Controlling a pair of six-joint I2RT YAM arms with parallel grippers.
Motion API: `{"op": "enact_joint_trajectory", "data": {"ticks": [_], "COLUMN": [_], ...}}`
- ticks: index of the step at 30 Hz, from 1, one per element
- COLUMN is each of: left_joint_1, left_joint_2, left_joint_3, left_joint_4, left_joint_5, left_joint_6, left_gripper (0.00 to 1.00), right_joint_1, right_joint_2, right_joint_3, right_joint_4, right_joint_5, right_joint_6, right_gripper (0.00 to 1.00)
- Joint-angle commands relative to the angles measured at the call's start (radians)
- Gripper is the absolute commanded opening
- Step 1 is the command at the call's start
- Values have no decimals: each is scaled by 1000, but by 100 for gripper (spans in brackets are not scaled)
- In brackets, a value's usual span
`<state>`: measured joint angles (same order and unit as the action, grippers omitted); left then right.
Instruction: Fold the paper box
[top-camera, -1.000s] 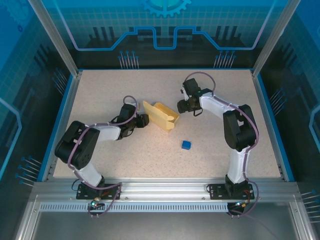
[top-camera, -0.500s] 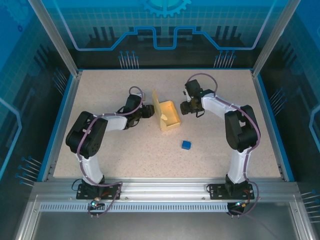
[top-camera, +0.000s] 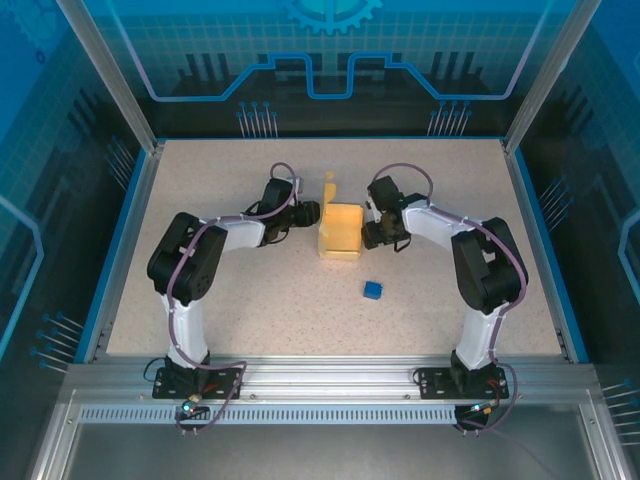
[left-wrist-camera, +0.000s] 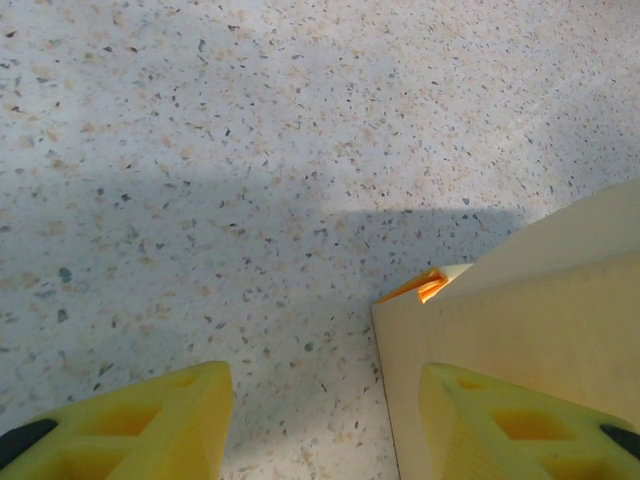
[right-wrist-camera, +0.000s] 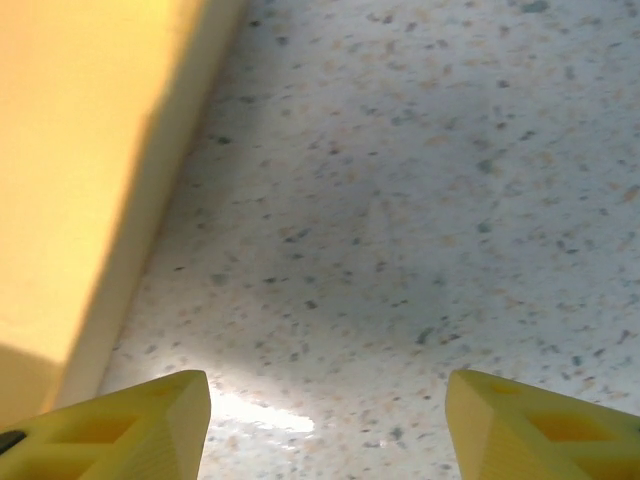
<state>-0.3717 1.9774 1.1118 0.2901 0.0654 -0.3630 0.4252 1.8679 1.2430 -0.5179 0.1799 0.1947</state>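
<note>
- Table (top-camera: 250, 300): the paper box (top-camera: 340, 232) stands mid-table between the arms, one flap upright at its left edge.
- Left gripper (top-camera: 310, 212): spread, empty, beside the left wall.
- Right gripper (top-camera: 372, 232): spread, empty, beside the right wall.
- Likely step: squaring the walls; next, press the flap down.

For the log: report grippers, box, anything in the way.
Left gripper open at left side of the pale yellow cardboard box. Right gripper open at its right side. Box upright, one flap raised. Small blue cube apart, not obstructing.

Paper box (top-camera: 340, 232) between left hand (top-camera: 307, 212), right hand (top-camera: 372, 234); blue cube (top-camera: 373, 290) near.
</note>
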Motion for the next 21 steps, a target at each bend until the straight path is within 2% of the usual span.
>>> {"op": "enact_joint_trajectory", "data": {"ticks": [1, 13, 21], "left_joint_1": [-7, 57, 99], "left_joint_2": [9, -51, -126], "left_joint_3": [43, 39, -33], "left_joint_4": [-38, -98, -91], "left_joint_5": [20, -16, -19], "left_joint_6": [30, 82, 87], "left_gripper": [53, 54, 55], "right_joint_1": [29, 121, 124], "right_joint_2": [-32, -8, -50], "right_joint_3": [-18, 11, 29], "right_joint_4": [34, 52, 25], "right_joint_5": [-17, -49, -44], "right_joint_6": [21, 54, 41], "right_gripper": [64, 64, 64]}}
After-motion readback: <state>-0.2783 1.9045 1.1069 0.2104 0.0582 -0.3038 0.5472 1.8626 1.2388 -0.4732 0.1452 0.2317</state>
